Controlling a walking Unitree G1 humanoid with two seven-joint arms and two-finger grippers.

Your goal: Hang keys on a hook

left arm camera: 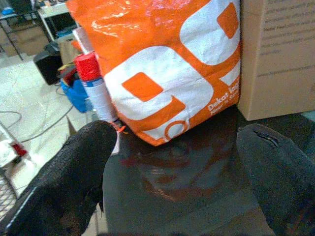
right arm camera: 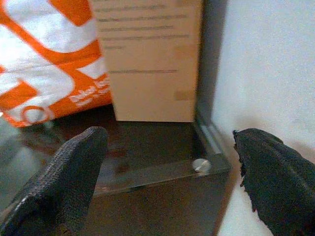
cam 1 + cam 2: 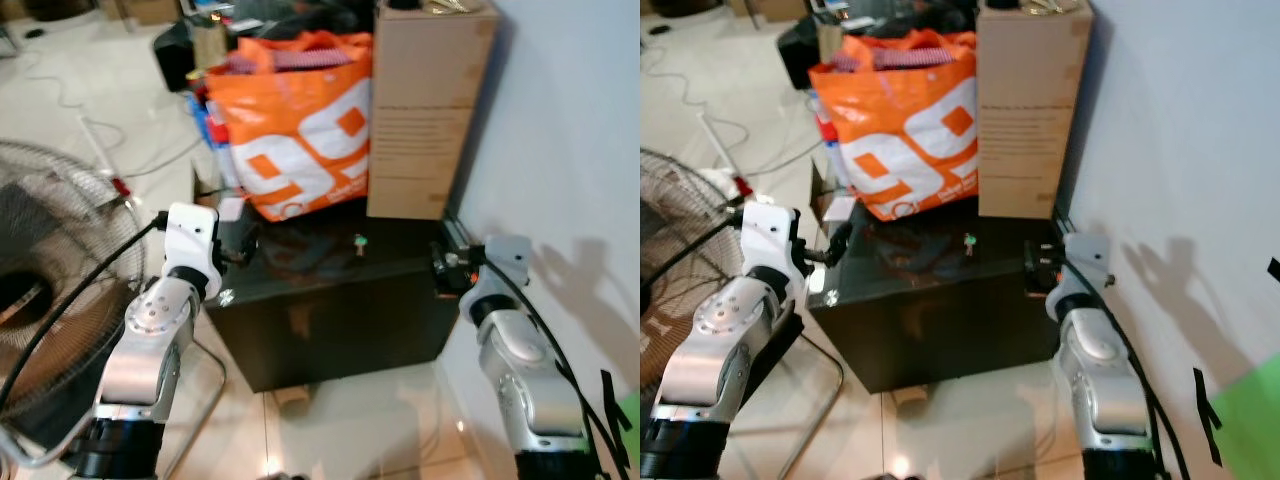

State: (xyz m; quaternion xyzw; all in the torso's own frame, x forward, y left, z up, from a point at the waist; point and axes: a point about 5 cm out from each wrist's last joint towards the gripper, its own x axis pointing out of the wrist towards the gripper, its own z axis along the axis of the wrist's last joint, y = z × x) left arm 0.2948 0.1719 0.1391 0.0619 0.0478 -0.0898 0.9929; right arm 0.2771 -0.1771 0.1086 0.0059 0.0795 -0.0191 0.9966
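Against the white wall (image 3: pixel 580 130) on the robot's right stands a low black cabinet with a glossy glass top (image 3: pixel 330 290); tiled floor (image 3: pixel 340 420) runs in front of it.

Largest items first. Tall brown cardboard box (image 3: pixel 425 105) stands upright at the back right of the top, close to the wall. Just beside it, to the left, an orange and white shopping bag (image 3: pixel 295 130), touching or nearly touching the box; its bottom edge sits on the glass. On the floor at far left, a round wire-guarded fan (image 3: pixel 50 300), partly cut off by the frame. Behind the bag's left side, a spray can with a red cap (image 1: pixel 91 81) and some blue item, unclear.

Left gripper (image 1: pixel 172 196) at the front left corner of the cabinet, fingers (image 1: pixel 69 182) spread wide, nothing between them; the glass top and the bag's base lie in the gap ahead. Right gripper (image 2: pixel 170 182) at the front right corner beside the wall, fingers (image 2: pixel 74 172) likewise wide apart and empty; a round metal stud (image 2: pixel 201 165) in the glass corner sits between them, the box just beyond.

Keys (image 3: pixel 360 242): small item with a green tag, lying on the glass near the middle of the top, in front of the bag and box, between the two grippers and apart from both. Detail too small to tell more.
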